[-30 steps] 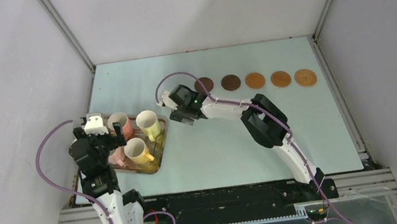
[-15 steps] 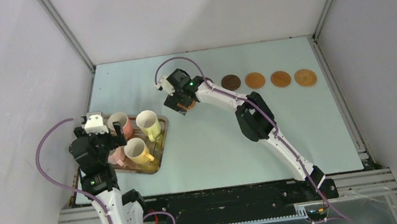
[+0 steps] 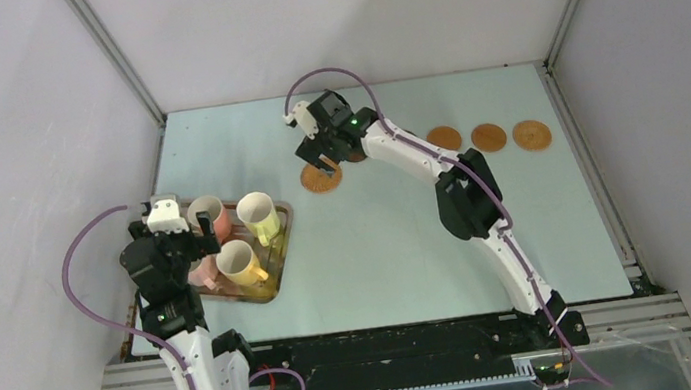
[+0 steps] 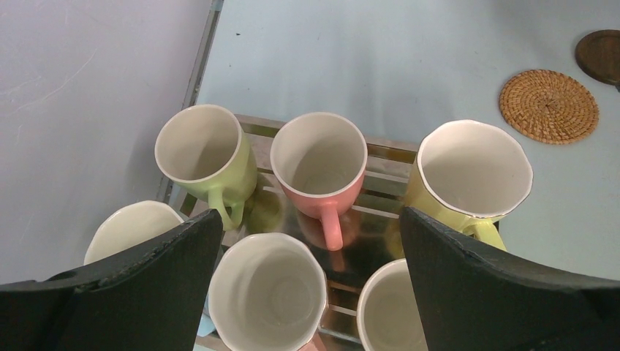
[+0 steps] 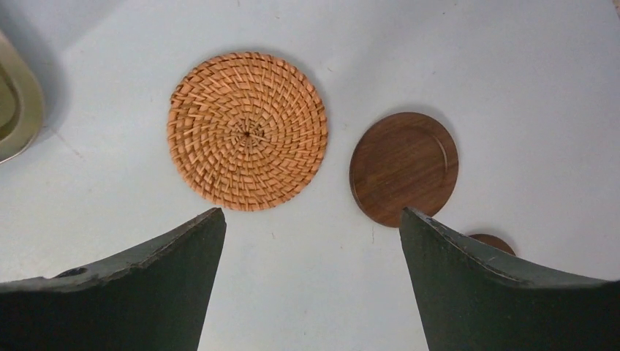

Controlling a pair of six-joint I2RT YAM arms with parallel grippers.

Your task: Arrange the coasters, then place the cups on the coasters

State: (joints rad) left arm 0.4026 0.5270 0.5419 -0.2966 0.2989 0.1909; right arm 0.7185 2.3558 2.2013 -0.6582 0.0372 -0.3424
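Note:
A woven tan coaster (image 5: 247, 130) lies flat on the table, with a dark brown coaster (image 5: 403, 168) to its right and the rim of another dark one (image 5: 491, 243) behind my right finger. My right gripper (image 5: 311, 216) hovers open and empty just short of them; from above it (image 3: 322, 161) is beside the woven coaster (image 3: 321, 179). Three more coasters (image 3: 488, 137) line up to the right. My left gripper (image 4: 311, 213) hangs open over the cups: light green (image 4: 208, 150), salmon pink (image 4: 319, 161), yellow (image 4: 471, 175) and a pale cup (image 4: 267, 292) between its fingers.
The cups stand on a shiny metal tray (image 4: 380, 227) at the left of the table (image 3: 379, 251), close to the left wall. The tray's corner (image 5: 14, 110) shows left of the woven coaster. The right arm (image 3: 463, 200) reaches across the table's middle.
My right gripper has moved toward the far edge and a little right. The woven coaster that was under it now lies in plain view on the table. The left arm has not moved.

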